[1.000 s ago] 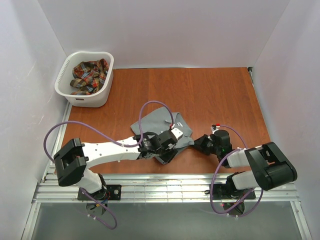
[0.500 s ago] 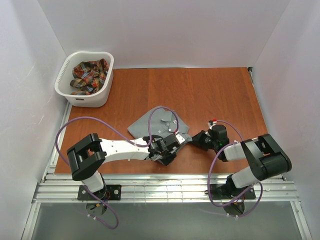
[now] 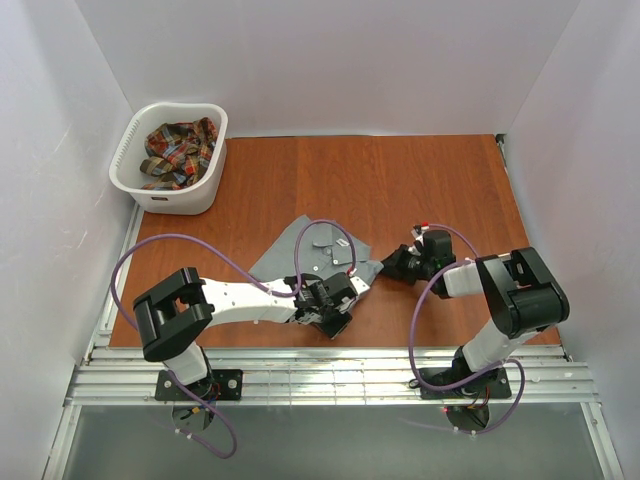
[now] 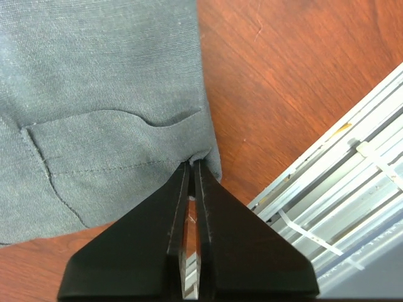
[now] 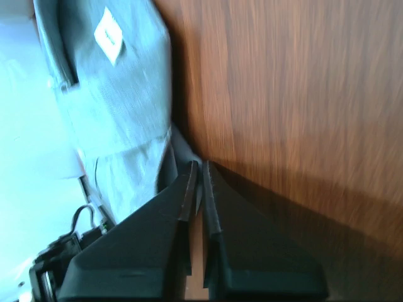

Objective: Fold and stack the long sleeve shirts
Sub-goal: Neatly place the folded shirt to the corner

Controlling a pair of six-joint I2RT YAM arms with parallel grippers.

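White basket (image 3: 176,197) at table (image 3: 420,180) far-left corner.

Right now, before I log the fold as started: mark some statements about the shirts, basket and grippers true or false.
1. The plaid shirt lies in the basket. True.
2. The left gripper is open. False: it is shut on the grey shirt's edge.
3. The right gripper is shut on the grey shirt. True.
4. The grey shirt sits on the plaid shirt. False: it lies on the table, apart from the basket.
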